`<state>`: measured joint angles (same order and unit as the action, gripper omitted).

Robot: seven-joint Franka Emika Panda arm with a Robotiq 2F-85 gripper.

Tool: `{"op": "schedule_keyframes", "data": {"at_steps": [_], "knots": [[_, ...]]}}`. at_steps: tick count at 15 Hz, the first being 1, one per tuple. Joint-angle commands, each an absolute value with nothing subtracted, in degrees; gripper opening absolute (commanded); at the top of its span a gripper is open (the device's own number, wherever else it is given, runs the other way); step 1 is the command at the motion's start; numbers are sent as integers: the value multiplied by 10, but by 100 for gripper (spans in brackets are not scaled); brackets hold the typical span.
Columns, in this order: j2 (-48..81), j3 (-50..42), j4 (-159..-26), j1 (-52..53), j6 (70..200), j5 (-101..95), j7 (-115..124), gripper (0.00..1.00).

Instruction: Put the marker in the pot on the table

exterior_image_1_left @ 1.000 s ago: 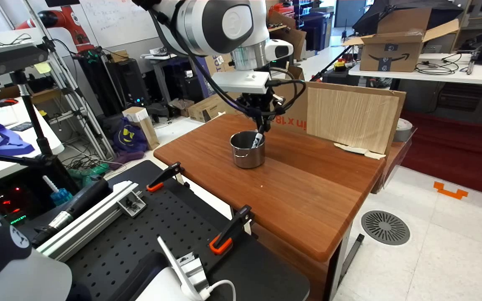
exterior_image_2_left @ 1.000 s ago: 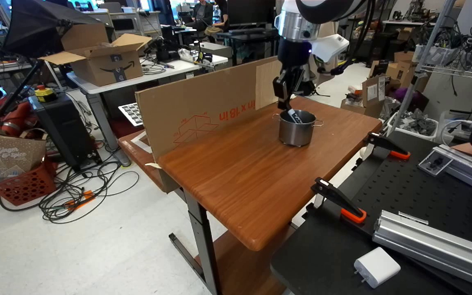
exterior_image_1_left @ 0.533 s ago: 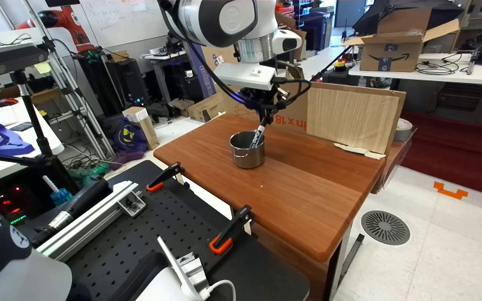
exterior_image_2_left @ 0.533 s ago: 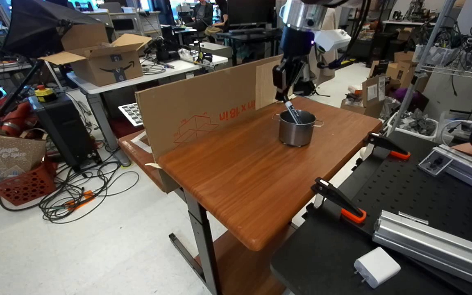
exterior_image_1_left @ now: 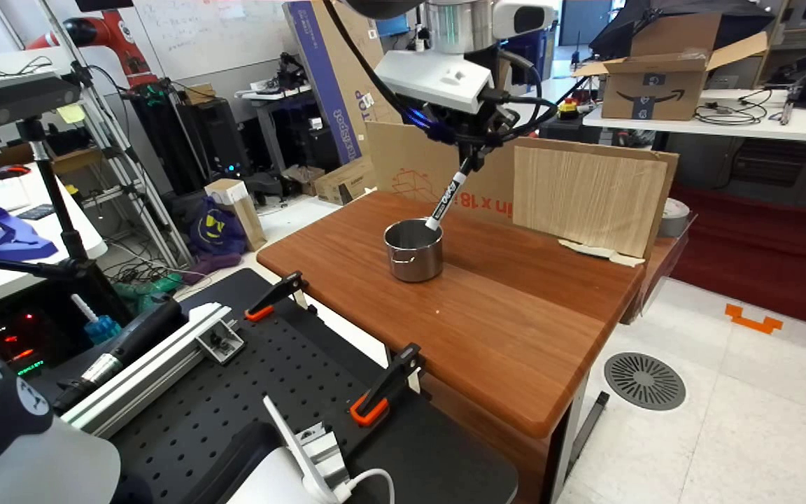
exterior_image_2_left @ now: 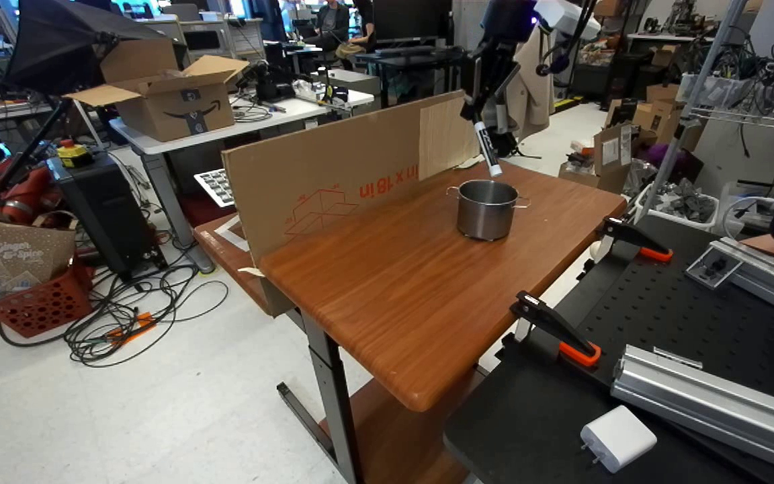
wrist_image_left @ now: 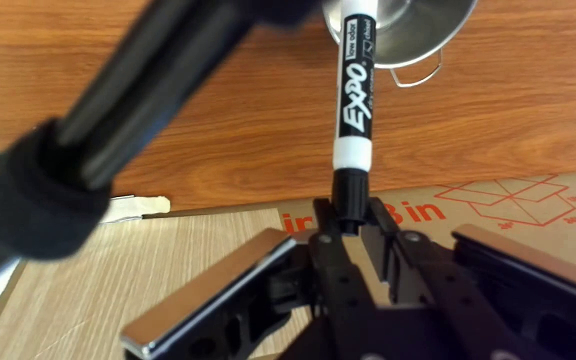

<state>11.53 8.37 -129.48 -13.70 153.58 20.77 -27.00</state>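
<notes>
The pot (exterior_image_1_left: 413, 257), small and silver-grey, stands upright on the reddish-brown table (exterior_image_1_left: 515, 336); it also shows in the other views (exterior_image_2_left: 486, 216) (wrist_image_left: 420, 42). The marker (exterior_image_1_left: 448, 201) has a white body with a black label and a black cap. My gripper (exterior_image_1_left: 471, 161) is shut on the cap end, clearly seen in the wrist view (wrist_image_left: 350, 210). The marker (exterior_image_2_left: 487, 149) hangs tilted, its white free end just above the pot's rim, apart from it in an exterior view. In the wrist view that end of the marker (wrist_image_left: 354, 85) overlaps the pot. No part is seen inside the pot.
A brown cardboard panel (exterior_image_2_left: 333, 181) with red print stands along the far table edge, with a wood-grain sheet (exterior_image_1_left: 588, 199) on it. A black perforated bench (exterior_image_1_left: 291, 378) adjoins the table, with black-orange clamps (exterior_image_1_left: 389, 385) at its edge.
My gripper has risen with the marker still in it. The marker's lower part was inside the pot and now is above the rim. The pot has not moved.
</notes>
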Motion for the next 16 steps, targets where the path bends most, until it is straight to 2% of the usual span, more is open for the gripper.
{"op": "schedule_keyframes", "data": {"at_steps": [1, 16], "knots": [[92, 54, -1294, -124, 1504, 215, -255, 5], [191, -30, -1230, -63, 1507, -31, -100, 5]]}}
